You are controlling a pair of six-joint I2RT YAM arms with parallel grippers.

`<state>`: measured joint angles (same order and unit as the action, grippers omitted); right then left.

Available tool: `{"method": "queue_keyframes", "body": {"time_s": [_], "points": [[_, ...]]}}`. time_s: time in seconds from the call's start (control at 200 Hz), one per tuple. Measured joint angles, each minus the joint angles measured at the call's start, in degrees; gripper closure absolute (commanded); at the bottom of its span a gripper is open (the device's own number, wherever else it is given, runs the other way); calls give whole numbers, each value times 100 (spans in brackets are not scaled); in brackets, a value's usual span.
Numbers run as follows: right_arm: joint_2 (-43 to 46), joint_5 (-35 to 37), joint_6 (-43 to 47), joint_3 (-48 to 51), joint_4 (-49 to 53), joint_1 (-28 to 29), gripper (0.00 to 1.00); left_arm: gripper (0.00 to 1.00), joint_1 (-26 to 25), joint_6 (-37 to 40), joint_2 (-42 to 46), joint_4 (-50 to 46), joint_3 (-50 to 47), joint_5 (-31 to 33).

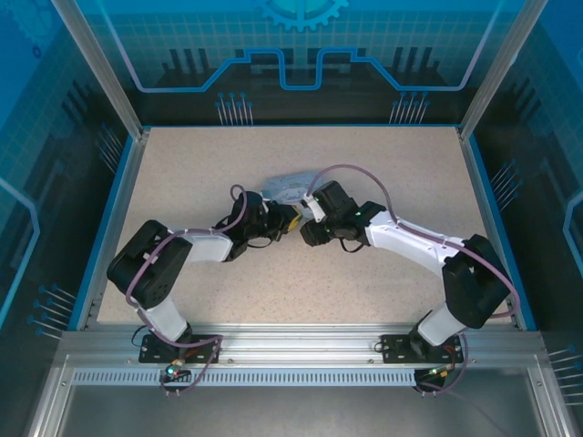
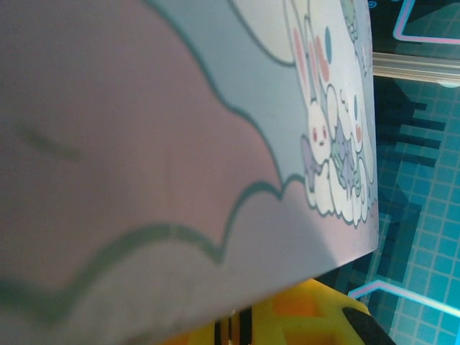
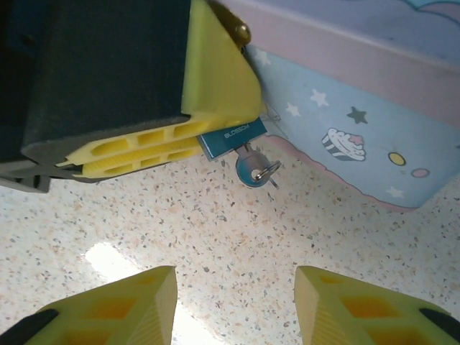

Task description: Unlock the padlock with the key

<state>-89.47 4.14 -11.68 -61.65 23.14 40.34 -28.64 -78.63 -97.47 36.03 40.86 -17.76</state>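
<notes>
The left pincer is pressed together on the lock; the little blue body pokes out just past its yellow tips, right beside the tin. The key seems to sit in the lock already; its round head and a tiny wire ring hang just below the left pincer's tips, well above the worktop. The right pincer is spread, with nothing between its fingers; the key is straight ahead of its gap, a little way off.

I think the lock is hard metal, small and light; it will not bend or break. It is smooth, though, and it seems to hang loose on the tin; it could swing or twist if the left pincer let go.

The key looks thin and stiff; its head is flat, shiny and very small, so it may slip. The best place to hold it is the round head, one finger on each flat side. The wire ring looks floppy and is no good to grab.

A slow, soft turn should do; a hard pull could drag the light tin across the worktop, or tug the key out.
</notes>
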Motion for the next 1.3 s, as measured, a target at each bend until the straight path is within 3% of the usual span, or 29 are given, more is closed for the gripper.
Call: {"method": "queue_keyframes", "body": {"time_s": [0.785, 1.161, 1.301], "points": [[-772, 490, 409, -614, 48, 131, 62, 100, 2, 170, 15, -605, 219, -273], [-992, 586, 422, -728, 44, 173, 80, 100, 31, 232, 17, -706, 286, -302], [-1021, 632, 380, -728, 44, 173, 94, 100, 33, 249, 26, -752, 286, -308]]}}
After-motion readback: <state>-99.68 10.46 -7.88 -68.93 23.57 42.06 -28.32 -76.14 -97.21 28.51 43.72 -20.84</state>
